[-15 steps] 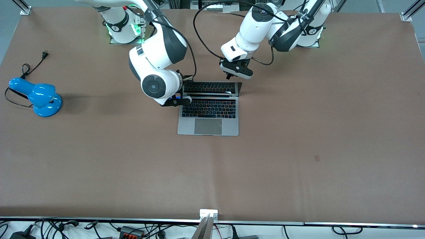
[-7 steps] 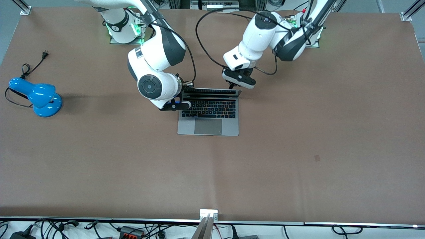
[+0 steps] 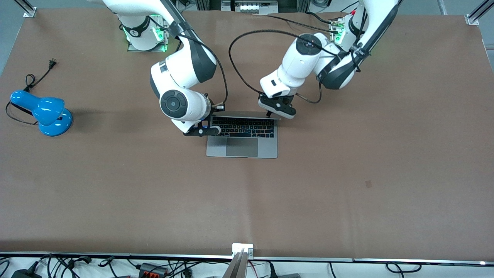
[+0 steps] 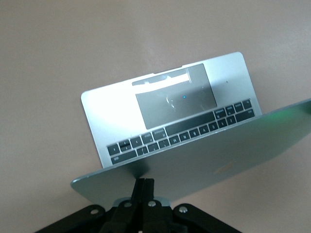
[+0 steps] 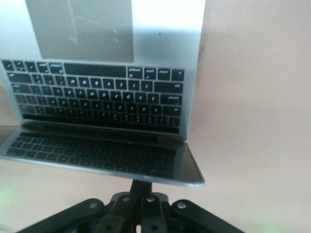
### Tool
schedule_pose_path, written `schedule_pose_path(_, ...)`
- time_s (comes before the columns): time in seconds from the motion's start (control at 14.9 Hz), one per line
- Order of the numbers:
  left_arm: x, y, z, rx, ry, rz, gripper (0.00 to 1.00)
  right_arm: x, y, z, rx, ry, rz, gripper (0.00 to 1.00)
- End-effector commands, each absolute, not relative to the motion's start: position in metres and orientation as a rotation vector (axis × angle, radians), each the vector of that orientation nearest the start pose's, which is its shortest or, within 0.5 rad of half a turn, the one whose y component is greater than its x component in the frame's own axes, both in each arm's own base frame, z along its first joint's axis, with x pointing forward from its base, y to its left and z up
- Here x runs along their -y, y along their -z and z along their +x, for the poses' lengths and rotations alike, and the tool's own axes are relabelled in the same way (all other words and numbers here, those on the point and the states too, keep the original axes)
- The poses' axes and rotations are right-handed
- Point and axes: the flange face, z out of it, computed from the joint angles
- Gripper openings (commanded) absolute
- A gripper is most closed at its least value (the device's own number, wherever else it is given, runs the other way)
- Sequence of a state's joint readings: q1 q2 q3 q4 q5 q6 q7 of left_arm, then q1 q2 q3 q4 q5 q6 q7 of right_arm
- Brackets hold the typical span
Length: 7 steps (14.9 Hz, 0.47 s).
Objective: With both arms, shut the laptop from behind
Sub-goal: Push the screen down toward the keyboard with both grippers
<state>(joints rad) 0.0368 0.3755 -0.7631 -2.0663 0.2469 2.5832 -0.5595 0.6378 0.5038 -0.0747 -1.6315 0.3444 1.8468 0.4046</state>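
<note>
We see a wide brown table with the laptop lying near its middle, nearer the robot bases than the front camera, its lid tipped well forward over the keyboard but not yet down. A blue desk lamp stands well apart toward the right arm's end, out of harm's way.

The left pincer presses against the back of the lid near the corner at the left arm's end, fingers clenched together and holding nothing. The right pincer sits at the lid's other corner, likewise clenched on nothing; in its wrist view the closed fingers meet the lid's edge.

Our biggest worry is uneven pushing: if one arm outruns the other, the lid could twist and strain the hinge. Next, because both pincers only press with narrow closed tips, one could slide off the smooth metal lid and the lid might drop onto the keys unchecked. We also judge that too much forward push could shove the whole laptop along the table toward the front camera instead of folding it. Lastly, the right pincer sits high at the lid's outer edge; it could get caught between lid and keys if it stays low.
</note>
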Motion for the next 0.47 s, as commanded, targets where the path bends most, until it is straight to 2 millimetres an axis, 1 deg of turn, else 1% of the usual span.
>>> schedule_pose_path(0.0,0.392,-0.312,0.495,-0.512,0.285,-3.327,0.01,-0.375,-0.306,0.546,0.0,-0.538,-2.986,0.0)
schedule_pose_path(0.13,0.39,-0.301,0.507,-0.526,0.288,-3.325,0.01,-0.374,-0.301,0.554,-0.012,-0.532,-2.988,0.0)
schedule_pose_path(0.2,0.39,-0.3,0.515,-0.524,0.301,-3.328,0.01,-0.374,-0.298,0.558,-0.015,-0.529,-2.989,0.0)
schedule_pose_path(0.34,0.384,-0.288,0.523,-0.503,0.284,-3.328,0.01,-0.373,-0.294,0.565,-0.024,-0.52,-2.992,0.0)
schedule_pose_path(0.4,0.382,-0.284,0.533,-0.484,0.294,-3.337,0.01,-0.374,-0.291,0.567,-0.026,-0.517,-2.993,0.0)
